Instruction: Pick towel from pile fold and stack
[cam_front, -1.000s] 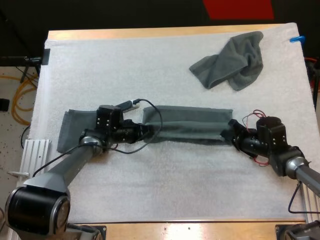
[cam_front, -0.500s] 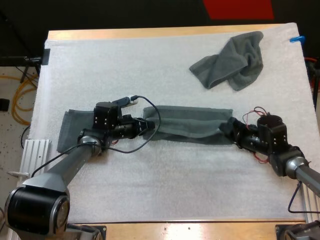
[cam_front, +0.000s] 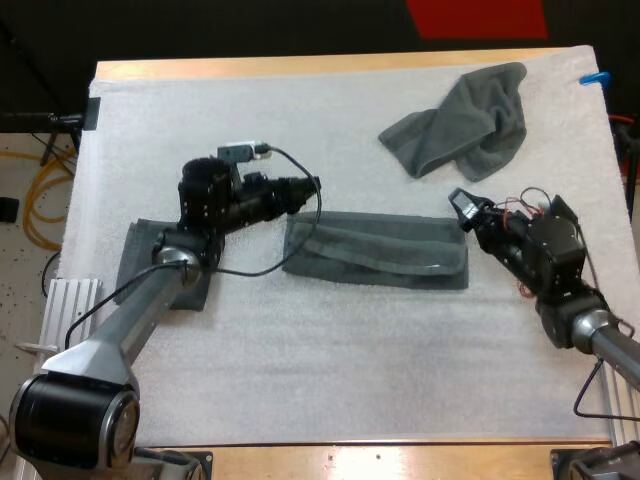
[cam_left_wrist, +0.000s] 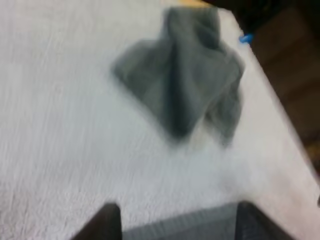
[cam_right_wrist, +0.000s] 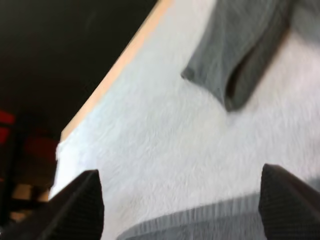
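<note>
A dark grey-green towel folded into a long strip (cam_front: 375, 252) lies flat on the white mat (cam_front: 330, 370), mid-table. Over its far left corner the left gripper (cam_front: 308, 186) hovers released, its fingers (cam_left_wrist: 106, 222) apart and clear of the cloth. Just past the strip's right end the right gripper (cam_front: 463, 208) is likewise released, grasping nothing. A crumpled dark grey-green towel (cam_front: 462, 121) sits well beyond the strip's far right corner. A flat dark grey-green towel (cam_front: 145, 262) lies off the strip's left end, partly under the left arm.

Crumpled cloth towel (cam_front: 462, 122), mat's far right corner: dark grey-green, plain. Long folded cloth towel (cam_front: 376, 262), mat centre: same grey-green, plain. Fleecy mat (cam_front: 330, 380): white, unpatterned. Wooden table (cam_front: 300, 67): light tan. Left gripper (cam_front: 308, 186), right gripper (cam_front: 461, 206): black.
</note>
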